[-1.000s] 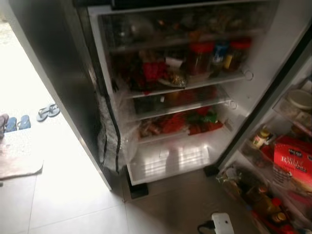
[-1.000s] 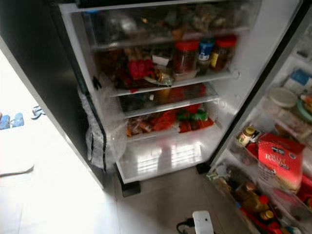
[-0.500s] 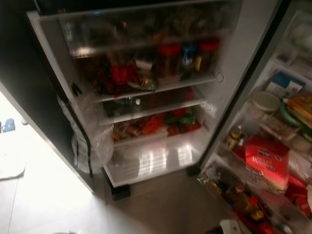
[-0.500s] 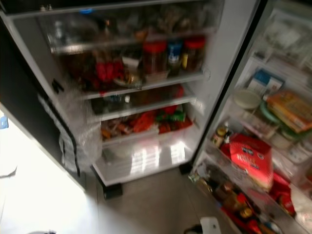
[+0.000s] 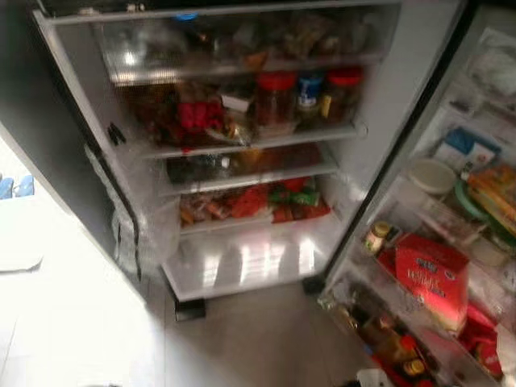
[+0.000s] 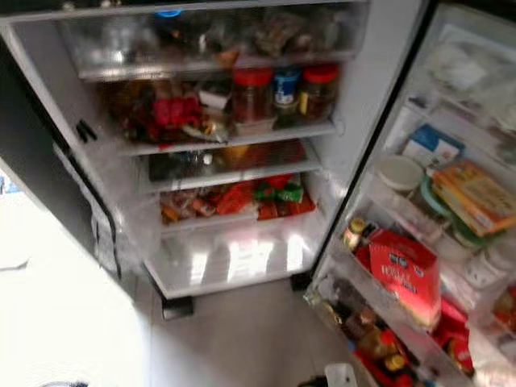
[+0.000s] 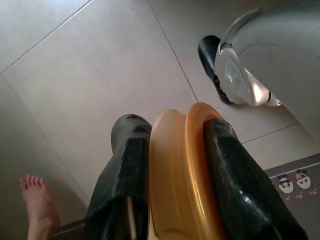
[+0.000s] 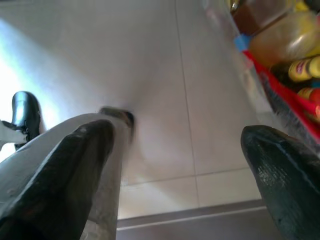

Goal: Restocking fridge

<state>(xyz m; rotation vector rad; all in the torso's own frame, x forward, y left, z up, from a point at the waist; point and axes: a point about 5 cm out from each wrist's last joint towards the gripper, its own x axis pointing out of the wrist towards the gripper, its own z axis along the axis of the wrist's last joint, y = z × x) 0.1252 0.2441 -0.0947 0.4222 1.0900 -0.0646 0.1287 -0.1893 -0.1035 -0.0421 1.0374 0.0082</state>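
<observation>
The fridge [image 5: 242, 161] stands open in front of the robot, its shelves crammed. On the middle shelf sit two jars with red lids [image 5: 276, 97] and a blue-capped one between them, with a heap of red packets [image 5: 197, 117] to their left. Below that, a clear drawer holds more red and green packets [image 5: 266, 201], and the white bottom drawer [image 5: 250, 262] catches the light. The open door [image 6: 435, 242] on the right carries a red box [image 6: 407, 274], a white bowl [image 6: 401, 171], a flat yellow packet [image 6: 476, 193] and bottles down in the lowest rack.

Down by the tiled floor [image 7: 90, 75], the left gripper [image 7: 175, 170] is clamped on a round orange lid or dish [image 7: 180, 175], smooth and glossy, standing on edge between the two black fingers [image 7: 125, 175], which press against its faces. A person's bare foot [image 7: 37, 205] rests on the tiles nearby.

The right gripper [image 8: 185, 165] hangs low with its fingers spread wide apart and nothing between them, close to the door's bottom rack of bottles [image 8: 285, 45].
</observation>
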